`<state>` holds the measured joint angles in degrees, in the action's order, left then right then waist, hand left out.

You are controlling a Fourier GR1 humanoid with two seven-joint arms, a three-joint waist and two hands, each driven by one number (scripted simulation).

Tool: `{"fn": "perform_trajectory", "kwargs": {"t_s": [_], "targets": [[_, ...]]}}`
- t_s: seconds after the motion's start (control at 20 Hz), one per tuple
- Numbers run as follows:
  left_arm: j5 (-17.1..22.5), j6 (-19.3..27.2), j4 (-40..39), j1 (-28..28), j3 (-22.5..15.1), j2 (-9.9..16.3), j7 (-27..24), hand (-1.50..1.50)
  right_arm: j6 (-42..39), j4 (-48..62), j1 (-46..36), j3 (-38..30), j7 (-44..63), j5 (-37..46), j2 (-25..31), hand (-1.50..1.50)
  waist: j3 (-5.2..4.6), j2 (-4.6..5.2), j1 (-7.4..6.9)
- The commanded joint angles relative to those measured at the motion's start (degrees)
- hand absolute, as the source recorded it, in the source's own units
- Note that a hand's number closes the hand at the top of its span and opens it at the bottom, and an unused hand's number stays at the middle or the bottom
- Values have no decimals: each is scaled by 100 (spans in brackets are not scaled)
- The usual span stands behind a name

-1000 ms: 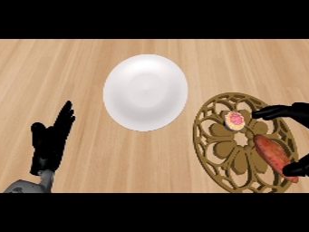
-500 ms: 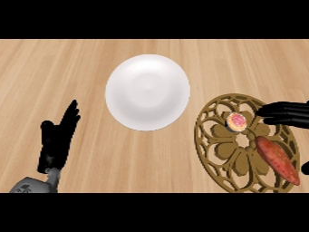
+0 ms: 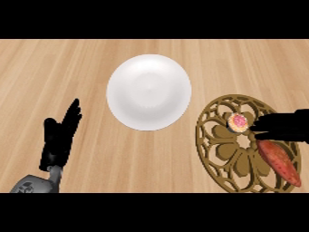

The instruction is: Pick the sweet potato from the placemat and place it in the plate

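Note:
An orange-red sweet potato point(image 3: 279, 161) lies on the right side of a round brown openwork placemat point(image 3: 227, 149) at the lower right. The white plate point(image 3: 148, 91) sits in the middle of the counter, to the placemat's upper left, with nothing on it. My right hand point(image 3: 296, 127) comes in from the right edge. Its fingers stretch left over the potato's upper end and its thumb shows apart at the edge, so the hand is open. My left hand point(image 3: 60, 138) rests open at the lower left, fingers up.
A small round pink and yellow item point(image 3: 239, 121) sits on the placemat's upper part, just left of my right hand's fingertips. The wooden counter point(image 3: 43, 72) runs across the whole view.
My right hand has moved down over the upper end of the sweet potato, which stays on the placemat. The left hand has barely moved.

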<state>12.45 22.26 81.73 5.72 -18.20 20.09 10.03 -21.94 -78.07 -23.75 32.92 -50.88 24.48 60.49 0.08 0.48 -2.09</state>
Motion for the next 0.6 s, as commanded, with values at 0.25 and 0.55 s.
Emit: {"fn": "perform_trajectory", "kwargs": {"t_s": [0.25,0.55], "targets": [[-276,177,-43,245,13,-209,210,0,-197,1239,-584,601,-1110,667,-552,-150,-2,7,49],[-198,-22,53,-144,154,-163,19,0,-74,1428,-753,752,-1364,746,-632,-150,-5,-23,91]]}}
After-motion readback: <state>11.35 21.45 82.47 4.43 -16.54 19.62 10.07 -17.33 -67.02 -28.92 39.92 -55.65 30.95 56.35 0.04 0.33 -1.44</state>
